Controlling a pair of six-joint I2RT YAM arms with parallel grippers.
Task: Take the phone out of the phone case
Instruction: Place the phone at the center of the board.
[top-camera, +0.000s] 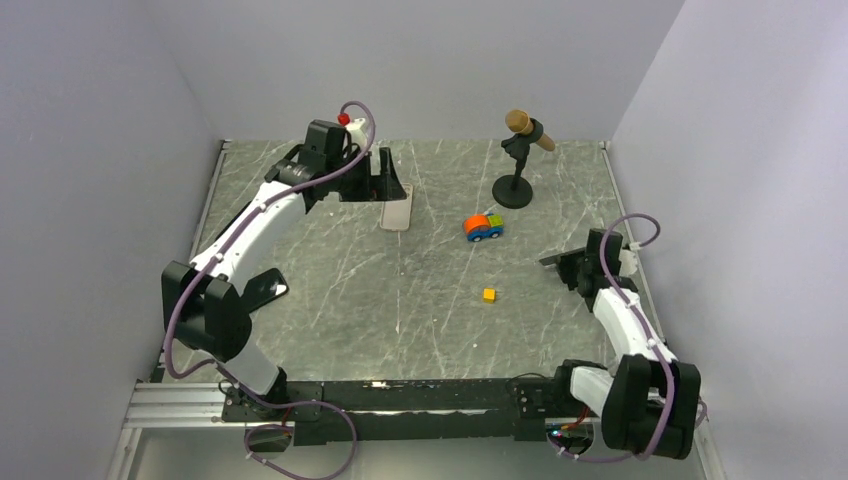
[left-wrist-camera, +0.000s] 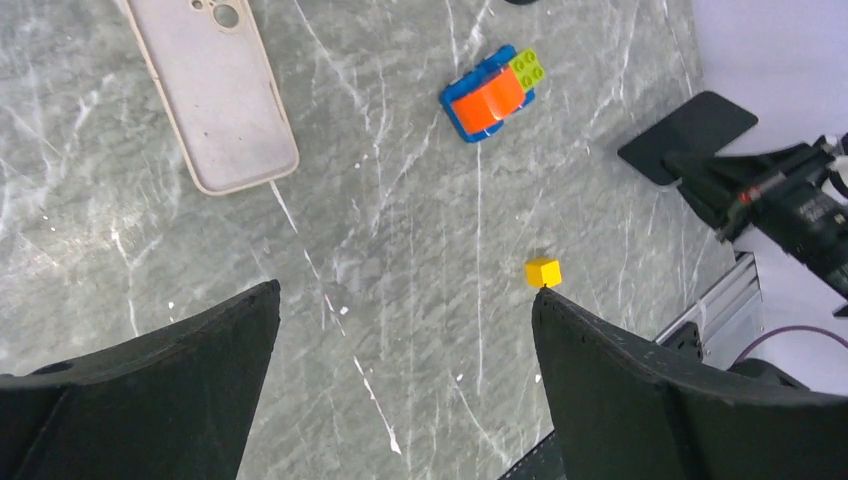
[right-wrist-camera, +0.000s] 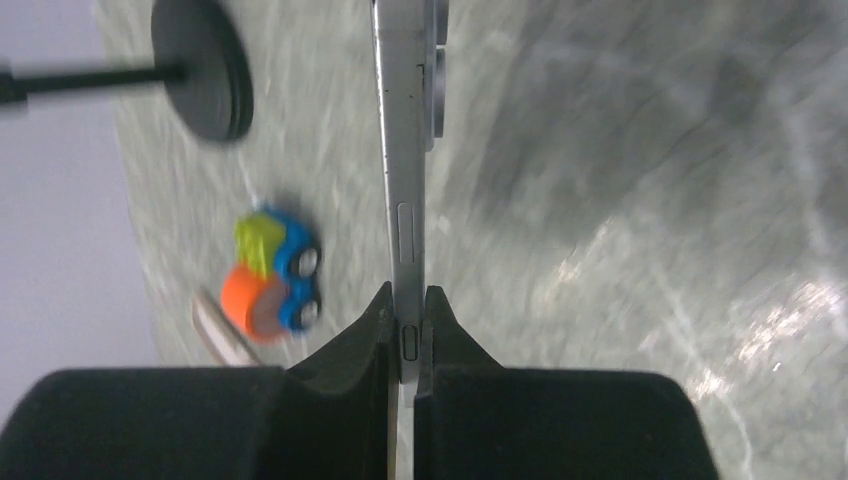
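Pinching phone edge-on between right fingers, off table, right side. Stiff, slick, breakable: safer gripped mid-length. Holding left fingers wide apart above empty, floppy phone case.

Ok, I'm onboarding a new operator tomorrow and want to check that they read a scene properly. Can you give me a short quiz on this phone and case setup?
1. True or false: the phone sits inside the phone case.
2. Which tool is shut on the phone? A. left tool B. right tool C. neither
3. What colour is the small cube lying near the toy car?

Key:
1. False. The phone case lies empty and the phone is held apart from it.
2. B. The left tool hangs open.
3. Yellow.
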